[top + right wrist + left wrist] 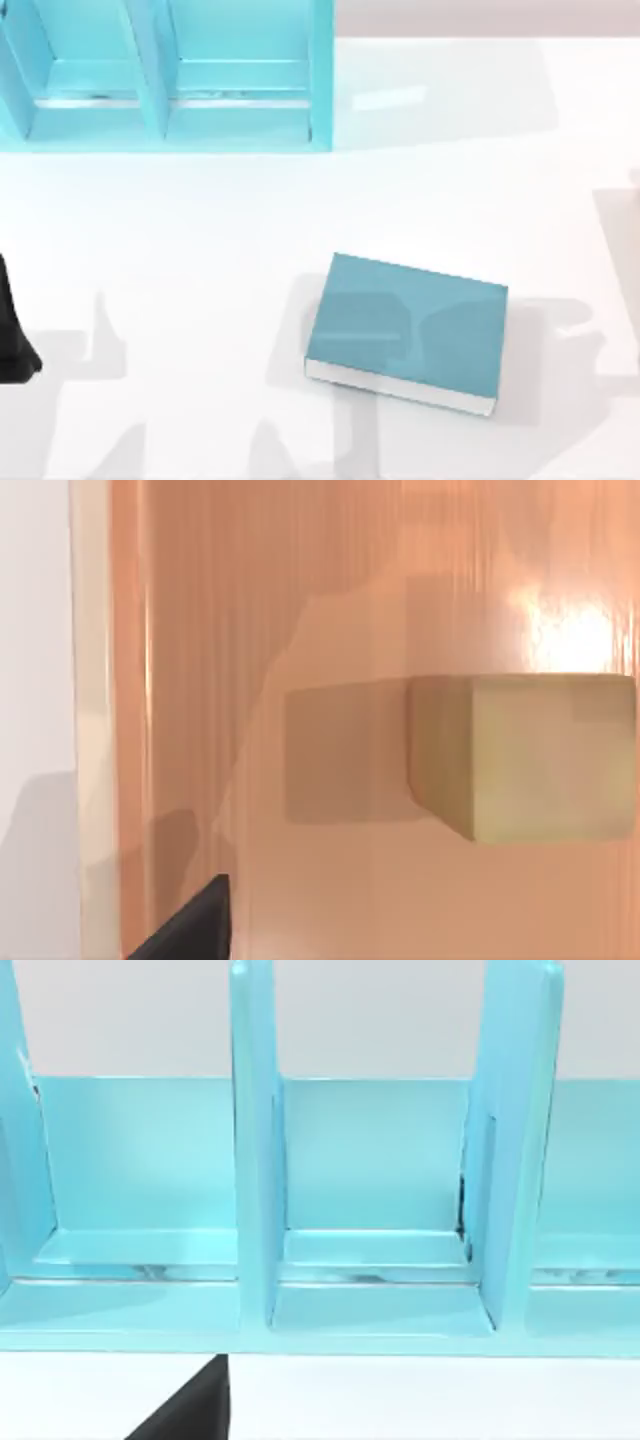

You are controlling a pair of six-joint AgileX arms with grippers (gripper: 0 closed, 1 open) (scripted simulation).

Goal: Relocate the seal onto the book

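Arms: left arm [12,330] parked at the tabletop's left edge, idle. Left gripper [190,1415] faces the teal shelf unit [170,80], which stands at the far left corner. Its grip state cannot be told.

Book [405,325] lies flat, a little right of the tabletop's centre and toward the near edge. Teal cover is up and bare, white page edges face the near edge. Long axis runs roughly left-right, turned slightly out of square with the table edges.

Seal [350,610]: a pale block, standing on a tan-brown wooden surface before the right gripper [190,925]. Whether this gripper is released or clenched cannot be told.

Judgement: the right arm is the nearer one and the one at work. The move turns on carrying the seal leftward from the right side until it is above the cover. The seal's long axis and heading on the table cannot be told at this range
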